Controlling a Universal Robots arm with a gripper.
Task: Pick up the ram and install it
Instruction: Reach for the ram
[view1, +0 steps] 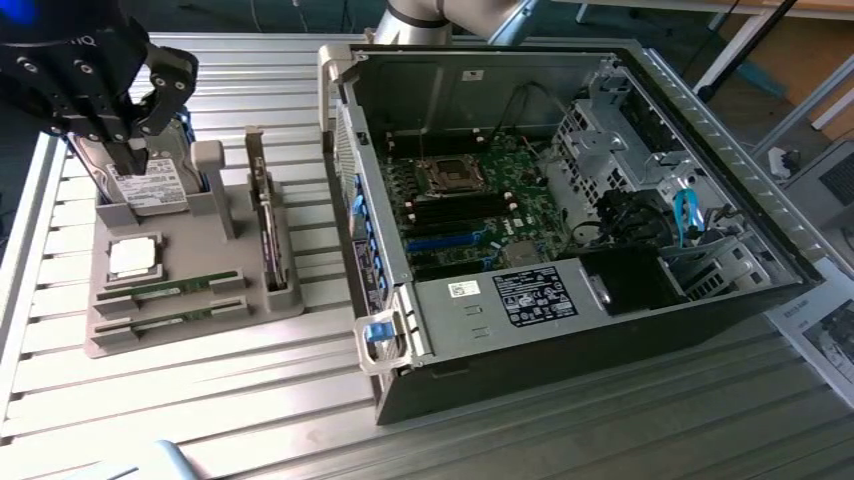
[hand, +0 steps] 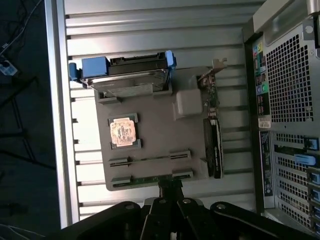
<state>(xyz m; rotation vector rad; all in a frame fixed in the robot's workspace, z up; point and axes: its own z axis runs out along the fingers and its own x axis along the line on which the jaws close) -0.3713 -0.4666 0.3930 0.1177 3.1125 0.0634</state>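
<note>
On the slatted metal bench (view1: 200, 420) sat a grey holder tray (view1: 200, 262) beside an open computer case (view1: 441, 75), the tray at the exterior view's left and the case at its right. Both ram sticks lay seated in their slots near one end of the tray. The inner ram stick (view1: 171, 289) was just beside the square processor (view1: 134, 257). The outer ram stick (view1: 174, 318) (hand: 150, 178) ran parallel to it, closer to the tray's rim. Neither had been lifted out.

At the tray's other end a hard drive (view1: 154, 190) stood upright in its holder, and a dark expansion card (view1: 274, 240) stood on edge along the side nearest the case.

The end effector (view1: 134, 160) (hand: 170, 186) hung above the tray, and in the exterior view it sat in front of the hard drive. Its fingers were pressed together and pinching nothing. In the wrist view the closed tips lined up with the outer ram stick — apart from it, not touching (how far above it I could not tell).

Inside the case the green motherboard (view1: 481, 190) lay exposed, with blue cables (view1: 687, 215) near the drive bays at the exterior view's right.
</note>
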